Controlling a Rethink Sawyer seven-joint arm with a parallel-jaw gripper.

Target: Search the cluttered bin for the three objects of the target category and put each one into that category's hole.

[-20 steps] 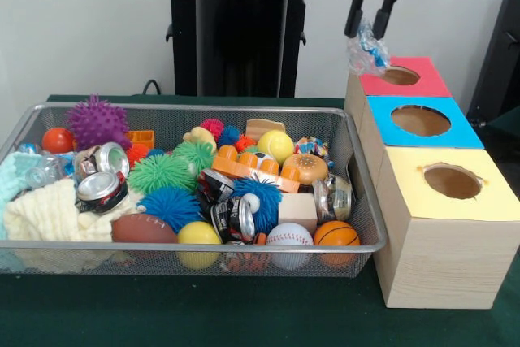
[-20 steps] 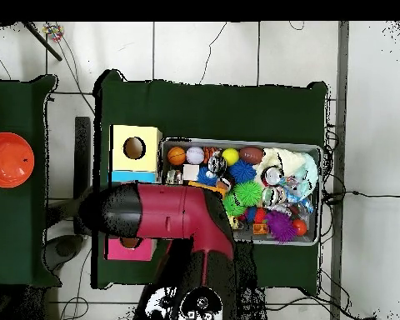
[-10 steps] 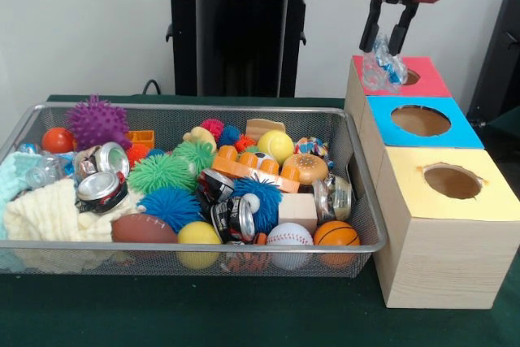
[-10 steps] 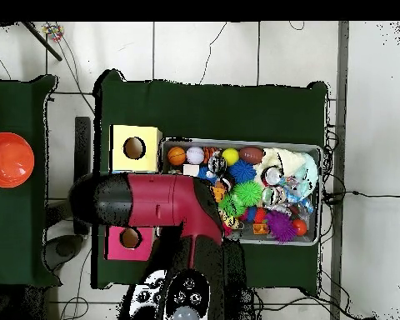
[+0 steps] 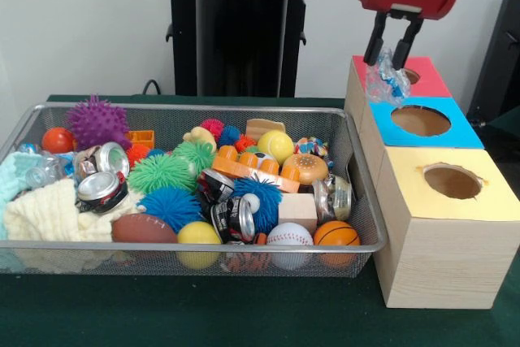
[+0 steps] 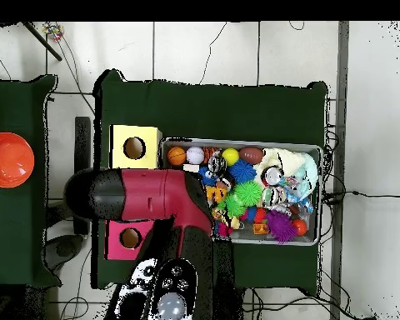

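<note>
Gripper clamped on a crumpled plastic bottle, which dangles below the fingers, over the blue box beside its hole.

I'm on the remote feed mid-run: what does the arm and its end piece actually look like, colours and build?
The gripper has a glossy red housing with a black top section, and two slim black fingers extending from its underside. From overhead, the arm is a thick rounded link, maroon-red along most of its length with a black rounded end cap. No markings can be made out.
</note>
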